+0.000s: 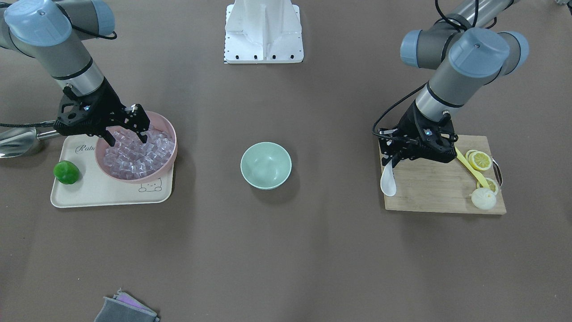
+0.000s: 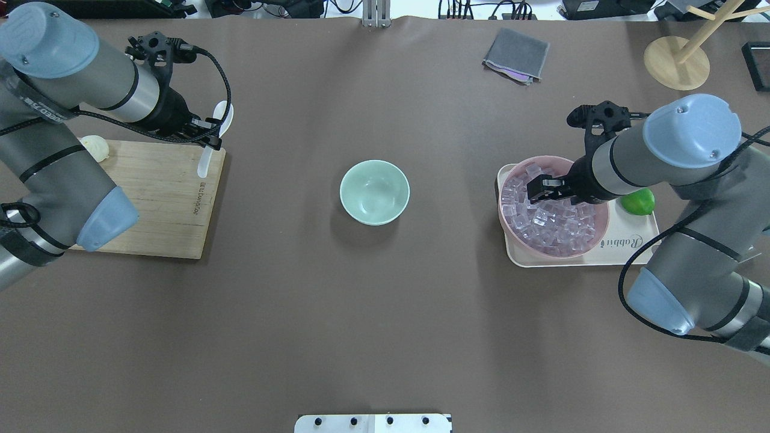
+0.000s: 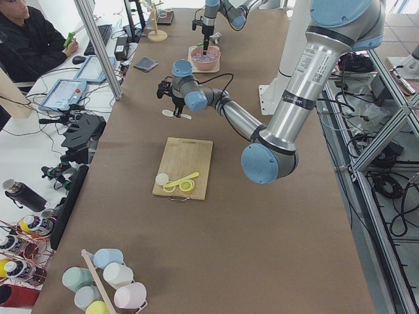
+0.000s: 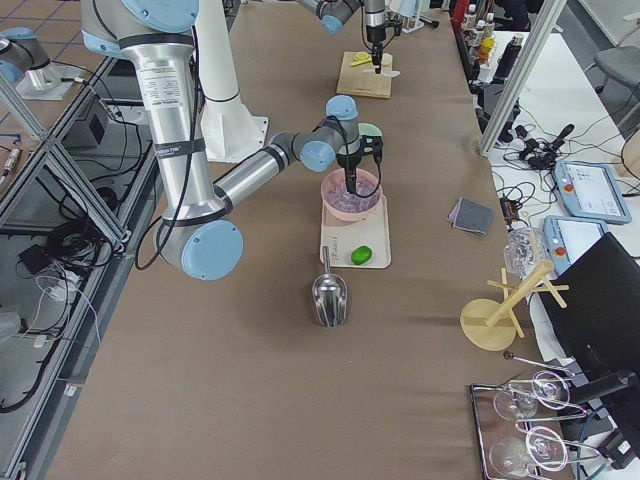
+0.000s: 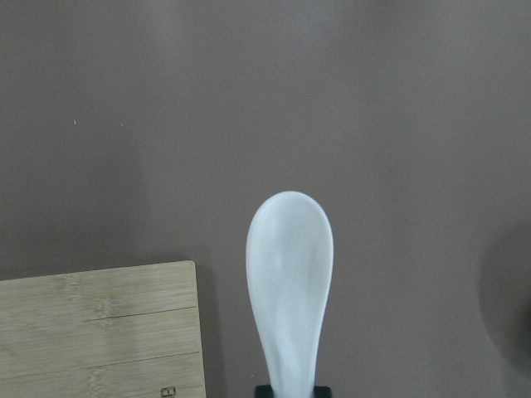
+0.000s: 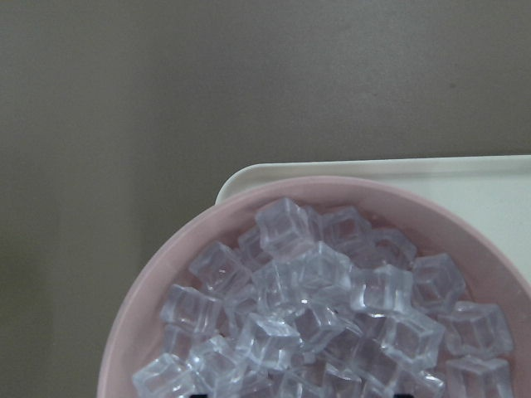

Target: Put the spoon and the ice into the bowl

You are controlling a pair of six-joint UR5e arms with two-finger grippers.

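The left end effector (image 2: 210,139) is clamped on the spoon (image 2: 224,115) by its handle, the scoop poking out past the cutting board (image 2: 162,204). It isn't delivered yet. In the centre of the surface the bowl (image 2: 374,192) is bare, nothing in. The right end effector (image 1: 127,135), jaws spread and gripping nothing, dips over the ice (image 2: 553,225) in the pink bowl (image 2: 544,159). The tray (image 2: 646,225) reads "Rabbi…"; the board's stamp is too small to read.

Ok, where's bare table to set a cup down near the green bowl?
Bare table flanks the mint-green bowl: one patch toward the cutting board, one toward the tray. The tray itself is crowded by the pink bowl of ice and the lime.
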